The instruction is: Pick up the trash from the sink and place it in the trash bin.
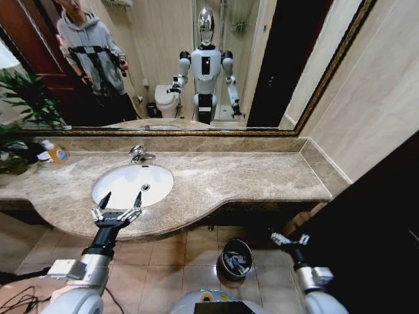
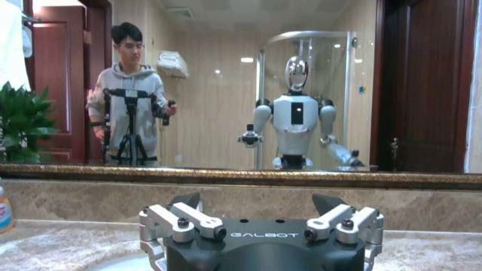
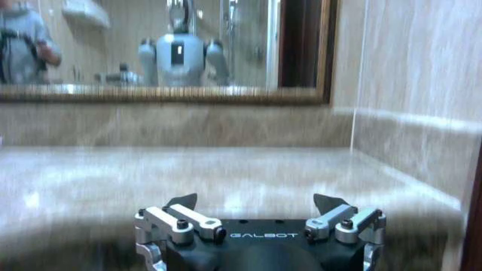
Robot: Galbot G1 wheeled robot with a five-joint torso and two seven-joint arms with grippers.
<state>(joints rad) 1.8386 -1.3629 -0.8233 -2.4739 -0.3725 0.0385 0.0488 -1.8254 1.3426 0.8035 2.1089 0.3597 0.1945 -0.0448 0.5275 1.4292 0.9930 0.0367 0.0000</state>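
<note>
1. Two grippers flank the sink point(image 1: 133, 184): the left gripper point(image 1: 120, 201) hovers over the sink's front rim, its fingers spread wide with nothing between them.
2. The right gripper point(image 1: 289, 239) hangs lower, to the right of the sink and below the counter point(image 1: 249, 176) edge, fingers likewise released and bare.
3. The bin point(image 1: 235, 259) stands on the floor tiles below the counter, right of the sink, between the two arms; pale trash point(image 1: 237, 263) lies inside it.
4. A chrome tap point(image 1: 139, 154) sits behind the sink, and an orange bottle point(image 1: 55, 152) stands to the left of the sink, by the mirror point(image 1: 170, 65).
</note>
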